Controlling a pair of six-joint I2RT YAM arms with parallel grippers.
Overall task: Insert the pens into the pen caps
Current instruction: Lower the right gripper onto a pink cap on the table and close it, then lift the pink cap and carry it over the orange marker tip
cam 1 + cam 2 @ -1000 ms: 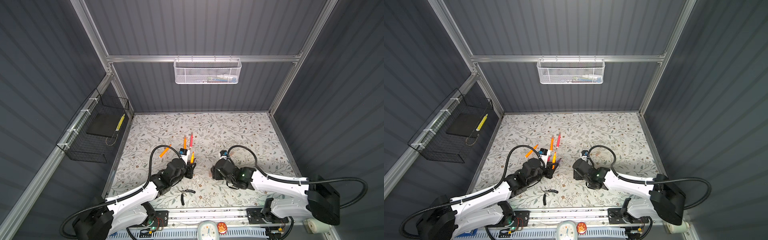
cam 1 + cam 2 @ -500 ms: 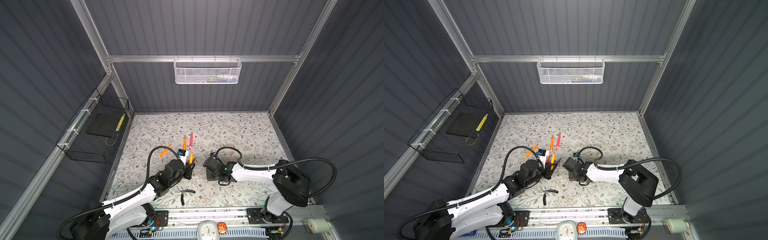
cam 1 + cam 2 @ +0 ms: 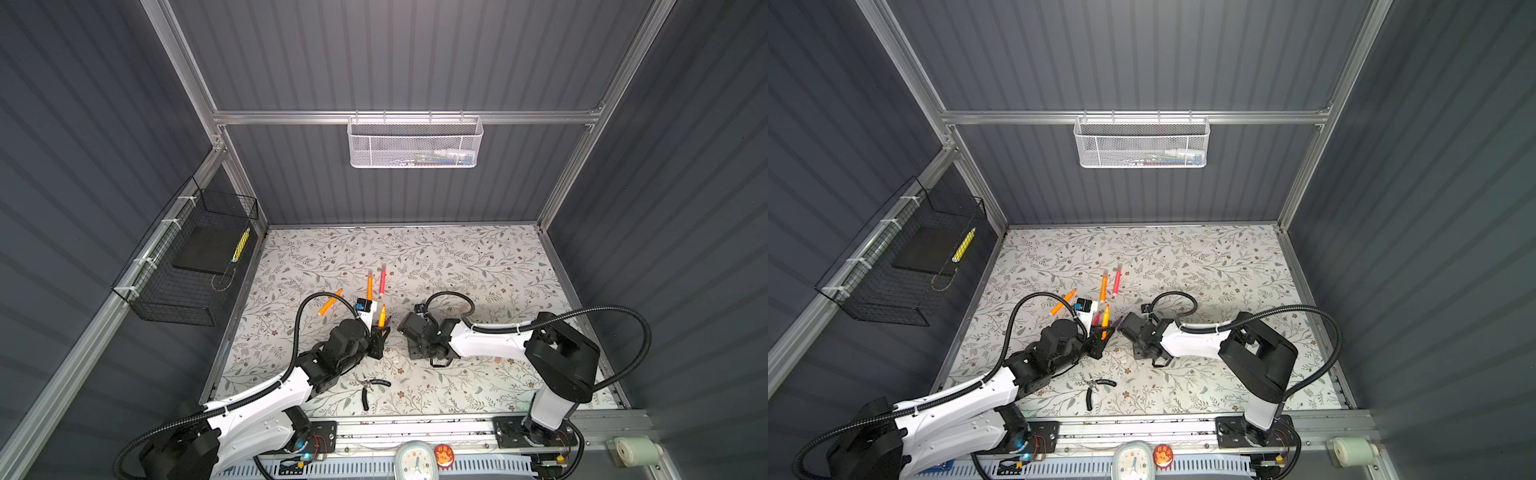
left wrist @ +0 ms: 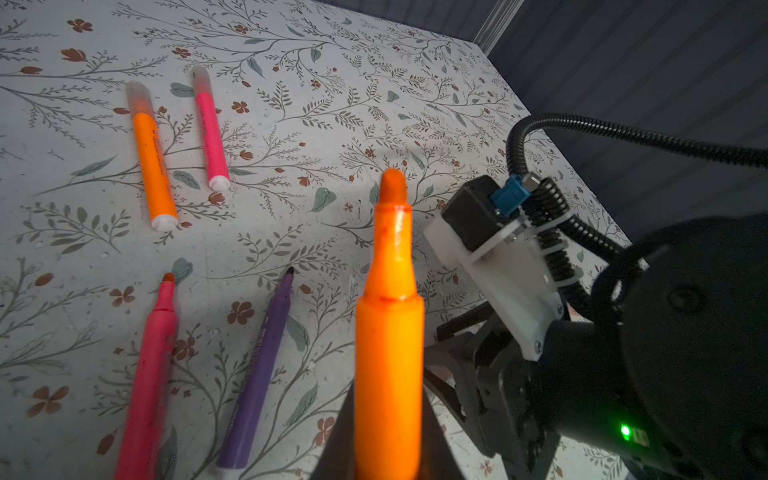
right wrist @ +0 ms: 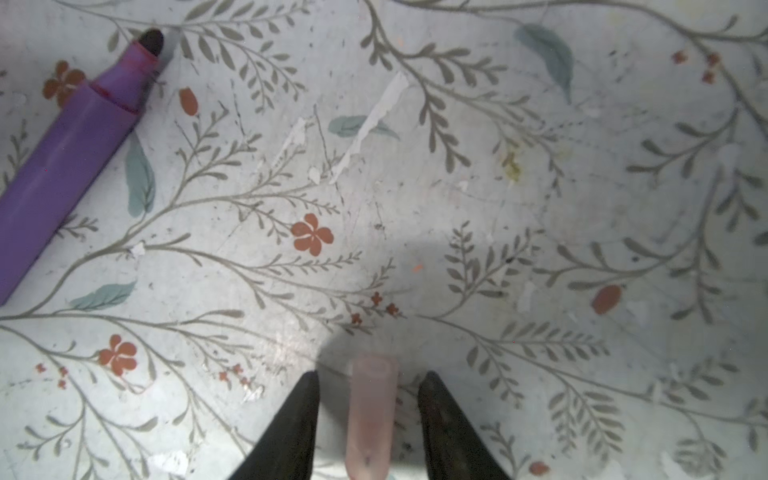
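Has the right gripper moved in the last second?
Yes. The right gripper has shifted left, closer to the pliers, which lie where they were.

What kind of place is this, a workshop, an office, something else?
Most likely a robot test cell: two robot arms mounted on a rail, an aluminium frame with grey panel walls enclosing a floral-covered table, and a white wire basket hung on the frame.

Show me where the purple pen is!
The purple pen lies flat near the middle of the floral table. In the left wrist view it sits between an uncapped pink pen and the held orange pen.
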